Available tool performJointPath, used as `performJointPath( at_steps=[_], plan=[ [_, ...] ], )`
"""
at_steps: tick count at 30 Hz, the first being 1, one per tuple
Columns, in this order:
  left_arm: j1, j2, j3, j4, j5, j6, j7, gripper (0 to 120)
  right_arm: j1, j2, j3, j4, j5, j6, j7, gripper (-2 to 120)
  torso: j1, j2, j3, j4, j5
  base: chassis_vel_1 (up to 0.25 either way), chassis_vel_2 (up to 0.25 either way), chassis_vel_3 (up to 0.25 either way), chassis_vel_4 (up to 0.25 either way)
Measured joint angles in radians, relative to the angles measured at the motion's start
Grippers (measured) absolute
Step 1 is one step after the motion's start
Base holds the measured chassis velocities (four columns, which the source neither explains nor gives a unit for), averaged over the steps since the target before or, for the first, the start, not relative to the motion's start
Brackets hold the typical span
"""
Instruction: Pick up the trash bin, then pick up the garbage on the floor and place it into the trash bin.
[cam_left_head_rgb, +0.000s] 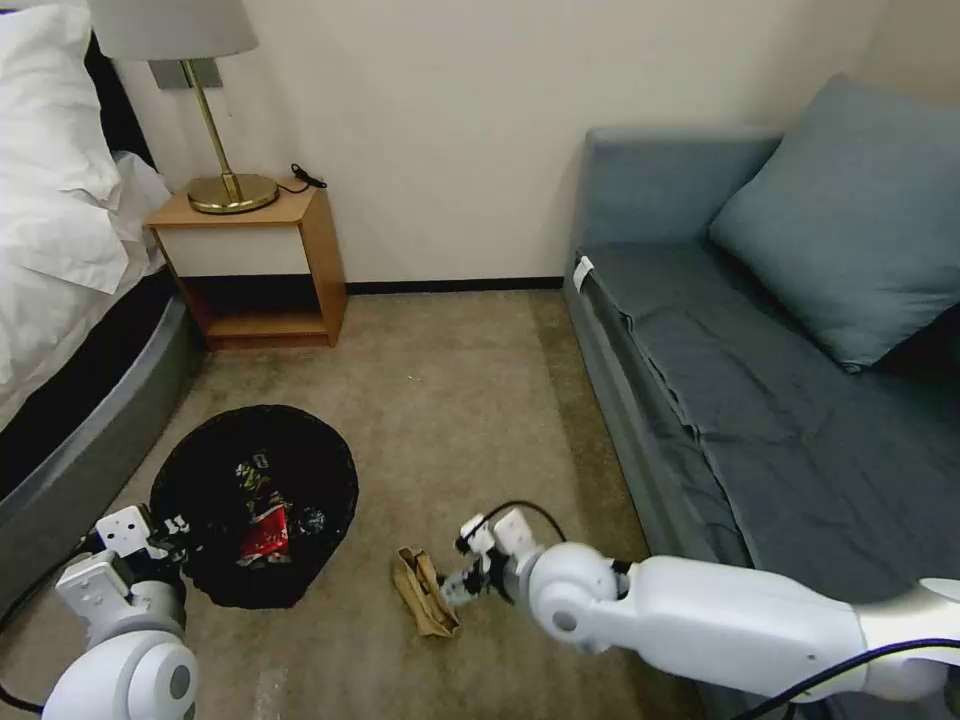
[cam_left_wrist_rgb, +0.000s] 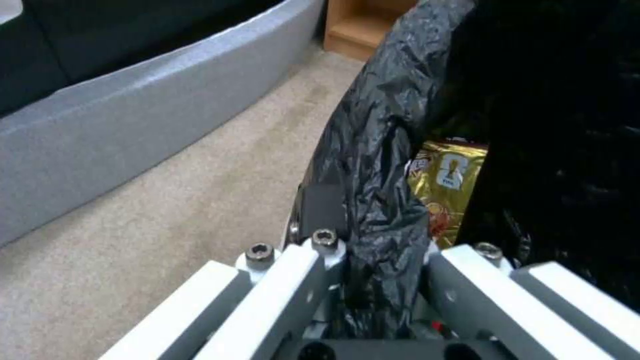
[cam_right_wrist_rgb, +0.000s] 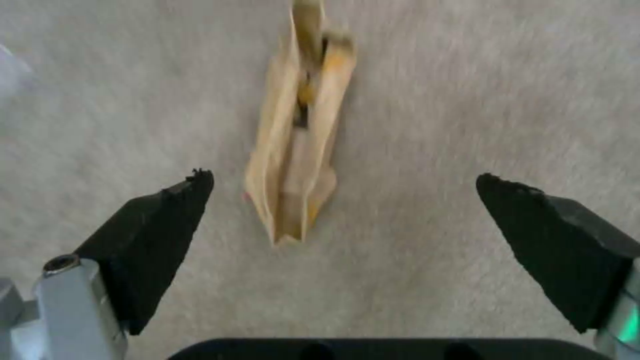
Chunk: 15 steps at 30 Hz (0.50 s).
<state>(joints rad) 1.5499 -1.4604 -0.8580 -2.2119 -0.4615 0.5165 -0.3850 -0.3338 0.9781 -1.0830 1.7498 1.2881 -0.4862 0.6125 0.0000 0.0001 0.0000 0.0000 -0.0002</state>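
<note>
Jaws of the right gripper (cam_right_wrist_rgb: 343, 215) stand spread wide, hovering low over the beige carpet floor (cam_right_wrist_rgb: 467, 100) with the crumpled tan paper bag (cam_right_wrist_rgb: 297, 150) lying directly ahead of them and slightly toward one pad. That flattened, folded bag runs lengthwise away from the jaws, its long axis roughly square to the line between the two black wedge-shaped fingertips (cam_right_wrist_rgb: 160, 225), so the jaws would close across its narrow width. Its near end falls about level with the tips, and I judge that a short advance and descent would bring it fully between the pads. In the head view the right gripper (cam_left_head_rgb: 470, 578) sits just beside the bag (cam_left_head_rgb: 425, 592), which lies on the carpet between that arm and the round black mesh-sided trash bin with its black liner (cam_left_head_rgb: 255, 500).

Left gripper (cam_left_wrist_rgb: 373, 280) is pinching the bin's crinkled plastic liner at the rim, holding the bin near the bed's grey base (cam_left_wrist_rgb: 133, 115). Inside the bin lie a gold-brown snack wrapper (cam_left_wrist_rgb: 447, 185) and a red packet (cam_left_head_rgb: 265, 540). Of the two arms, the right is plainly nearer the bag.
</note>
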Motion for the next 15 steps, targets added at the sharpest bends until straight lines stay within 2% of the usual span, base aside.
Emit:
performJointPath(
  at_steps=[7,15],
  plan=[
    [0.007,-0.002,-0.006,-0.002,-0.005,-0.003,0.001,2,0.003,0.121,-0.053,-0.185,-0.019,0.043,-0.027,95,0.0,0.0,0.0,0.0001,0.0001,0.0,0.0,0.0,0.0],
    [0.011,-0.002,-0.014,-0.004,-0.013,-0.007,0.002,2,0.008,0.219,-0.102,-0.293,-0.036,0.071,-0.05,90,0.0,0.0,0.0,0.0001,0.0001,0.0,0.0,0.0,0.0]
  ],
)
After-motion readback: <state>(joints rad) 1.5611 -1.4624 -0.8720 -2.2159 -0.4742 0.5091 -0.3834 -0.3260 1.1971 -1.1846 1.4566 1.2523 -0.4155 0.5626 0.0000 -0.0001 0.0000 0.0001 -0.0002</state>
